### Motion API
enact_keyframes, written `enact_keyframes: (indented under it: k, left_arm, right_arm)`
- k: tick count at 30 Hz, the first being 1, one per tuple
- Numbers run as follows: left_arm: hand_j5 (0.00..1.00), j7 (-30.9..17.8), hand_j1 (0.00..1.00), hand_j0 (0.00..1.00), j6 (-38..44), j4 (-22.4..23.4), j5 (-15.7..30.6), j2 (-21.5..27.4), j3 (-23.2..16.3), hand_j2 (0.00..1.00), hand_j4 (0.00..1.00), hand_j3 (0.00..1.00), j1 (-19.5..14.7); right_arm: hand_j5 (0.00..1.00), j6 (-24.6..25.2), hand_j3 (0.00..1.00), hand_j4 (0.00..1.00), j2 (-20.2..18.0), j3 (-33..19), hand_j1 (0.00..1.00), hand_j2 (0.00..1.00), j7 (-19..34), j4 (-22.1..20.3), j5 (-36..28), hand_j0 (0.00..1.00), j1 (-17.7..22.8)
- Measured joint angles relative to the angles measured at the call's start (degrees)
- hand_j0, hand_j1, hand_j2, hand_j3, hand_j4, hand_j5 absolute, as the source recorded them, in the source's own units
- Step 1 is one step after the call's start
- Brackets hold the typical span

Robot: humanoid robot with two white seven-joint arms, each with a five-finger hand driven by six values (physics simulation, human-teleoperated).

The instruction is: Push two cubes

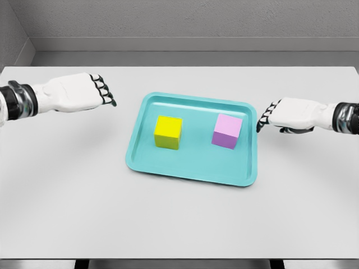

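- A grey wall and a darker ledge run behind a white table (179,218) that fills most of the view; its near edge is in view just above the bottom of the frame, with dark gaps beneath it.
- A teal tray (193,171) lies on the table a little right of centre, slightly rotated; its rim is raised all round.
- A yellow cube (168,132) sits on the left half of the tray; a pink cube (227,131) sits on the right half; the two are well apart and each stands clear of the rim.
- No writing, label or brand can be read on the cubes, the tray or the arms.
- The left hand (76,93) hovers over the table left of the tray, near its far-left corner but apart from it; its dark-tipped fingers (105,92) are loosely extended toward the tray and hold nothing.
- The right hand (291,115) is just beside the tray's right rim; its fingers (266,119) are relaxed, pointing at the rim, holding nothing; whether they touch the rim cannot be told.
- Both forearms are cut off at the frame's sides; the thumbs are hard to make out.
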Motion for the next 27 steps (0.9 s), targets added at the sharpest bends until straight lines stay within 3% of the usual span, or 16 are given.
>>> enact_keyframes:
  k: [4, 10, 27]
  left_arm:
    - [0.81, -1.41, 0.81, 0.81, -0.01, -0.11, -1.11, -2.16, -2.00, 0.81, 0.81, 0.81, -1.76]
    - [0.81, -2.08, 0.81, 0.81, -0.02, -0.06, -1.00, -4.54, -3.61, 0.81, 0.81, 0.81, -1.06]
    - [0.81, -2.24, 0.81, 0.81, -0.02, 0.22, -0.81, -5.63, -5.42, 0.81, 0.81, 0.81, -0.70]
  right_arm:
    - [0.65, 0.00, 0.65, 0.65, 0.22, 0.08, 0.65, 0.65, 0.00, 0.00, 0.27, 0.65, 0.26]
    - [0.65, 0.00, 0.65, 0.65, 0.74, 0.11, 0.65, 0.65, 0.00, -0.29, 0.46, 0.65, 0.35]
    - [0.52, 0.00, 0.52, 0.52, 1.44, -0.11, 0.52, 0.52, 0.00, -0.50, 0.26, 0.52, 0.44]
